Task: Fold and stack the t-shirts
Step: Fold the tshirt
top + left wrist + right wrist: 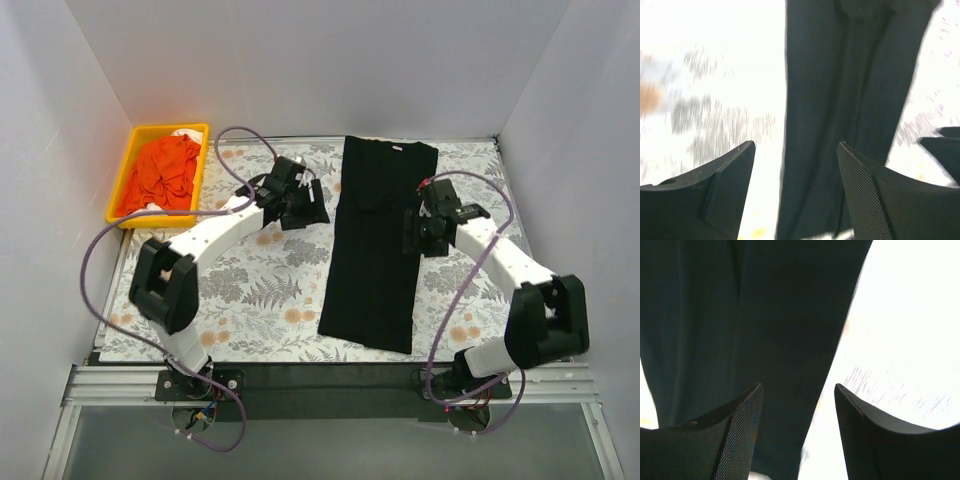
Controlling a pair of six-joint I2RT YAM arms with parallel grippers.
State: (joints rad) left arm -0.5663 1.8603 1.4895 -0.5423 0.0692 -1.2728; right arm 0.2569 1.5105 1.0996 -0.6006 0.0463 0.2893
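A plain black t-shirt lies flat on the flowered table cover, folded lengthwise into a long narrow strip running from the back edge toward the front. My left gripper hovers just off its left edge, open, nothing between the fingers. In the left wrist view the black t-shirt fills the middle and the left gripper straddles its left edge. My right gripper is over the strip's right edge, open and empty. The right wrist view shows the black t-shirt under the right gripper.
A yellow tray at the back left holds a crumpled orange garment with a bit of white cloth behind it. White walls close in on the table's left, back and right. A metal rail runs along the near edge.
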